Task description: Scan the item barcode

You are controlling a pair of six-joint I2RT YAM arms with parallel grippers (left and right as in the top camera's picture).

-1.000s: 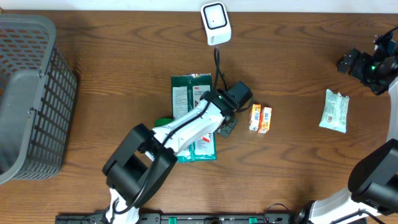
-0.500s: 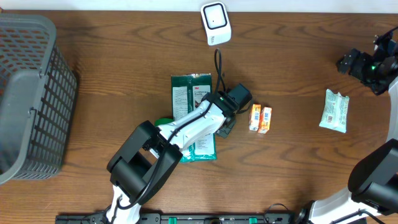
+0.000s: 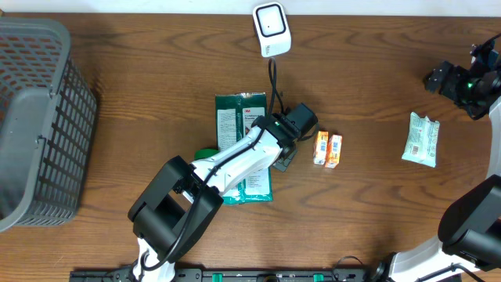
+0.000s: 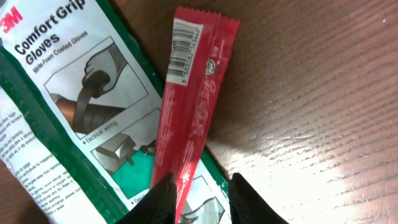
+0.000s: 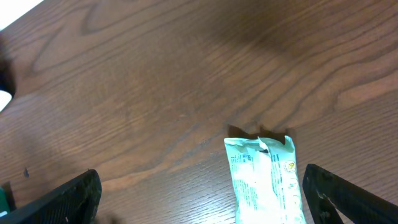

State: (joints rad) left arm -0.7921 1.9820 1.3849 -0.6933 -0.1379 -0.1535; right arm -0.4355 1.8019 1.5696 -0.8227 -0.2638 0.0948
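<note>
While your left gripper (image 4: 199,202) has one finger over the near end of the red stick pack (image 4: 193,106) with its jaws narrowly apart, nothing looks clamped. I read this as the grasp stage, with the scan not yet done. The pack lies flat, partly on the 3M gloves packet (image 4: 74,106) and partly on the tabletop (image 4: 323,93). Its barcode (image 4: 186,53) faces up at the end away from the jaws. Next you need to straddle and close on that near end, lift clear of the gloves, and show the barcode to the white scanner (image 3: 270,29), well apart across the tabletop. Right gripper (image 5: 202,190) is wide open over a white-green packet (image 5: 264,180).
</note>
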